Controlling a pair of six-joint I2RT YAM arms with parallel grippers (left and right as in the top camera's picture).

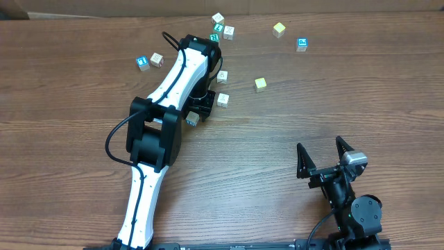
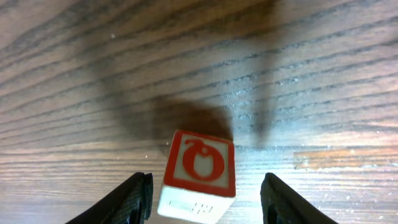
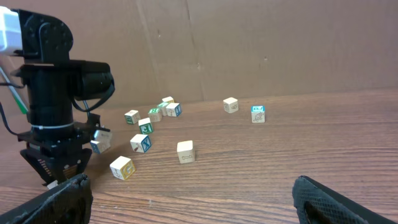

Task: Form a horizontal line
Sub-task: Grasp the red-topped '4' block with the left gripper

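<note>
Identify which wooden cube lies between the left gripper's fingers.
The cube with the red-framed top, printed with a red apple-like outline. It alone sits between the fingers in the left wrist view; the other cubes lie scattered outside them.

Small wooden alphabet cubes lie scattered over a wood-grain table, one pale cube alone near the middle and a loose cluster closer to the far edge, below a cardboard wall. The black left arm stands upright toward the left edge. In the foreground, the right gripper spreads its fingers wide.
</note>
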